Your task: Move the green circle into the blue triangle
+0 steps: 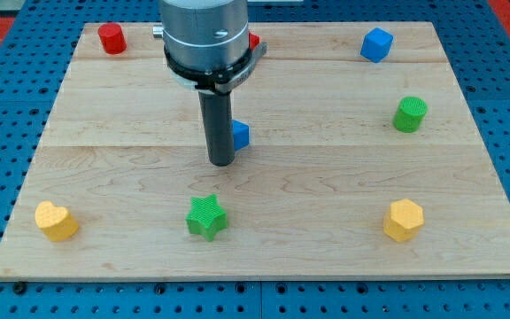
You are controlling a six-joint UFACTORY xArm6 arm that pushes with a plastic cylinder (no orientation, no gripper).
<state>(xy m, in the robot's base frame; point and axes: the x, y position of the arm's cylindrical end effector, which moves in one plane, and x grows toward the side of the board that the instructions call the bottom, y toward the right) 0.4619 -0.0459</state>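
The green circle (410, 114) is a short green cylinder standing near the board's right side. The blue triangle (240, 136) sits near the middle of the board; only its right part shows, the rest is hidden behind the rod. My tip (221, 163) rests on the board just left of and slightly below the blue triangle, touching or nearly touching it. The green circle is far to the right of my tip.
A red cylinder (112, 38) is at top left, a blue cube (376, 44) at top right. A yellow heart (57, 221) is at bottom left, a green star (206, 217) at bottom middle, a yellow hexagon (404, 220) at bottom right. A red block (254, 40) peeks out behind the arm.
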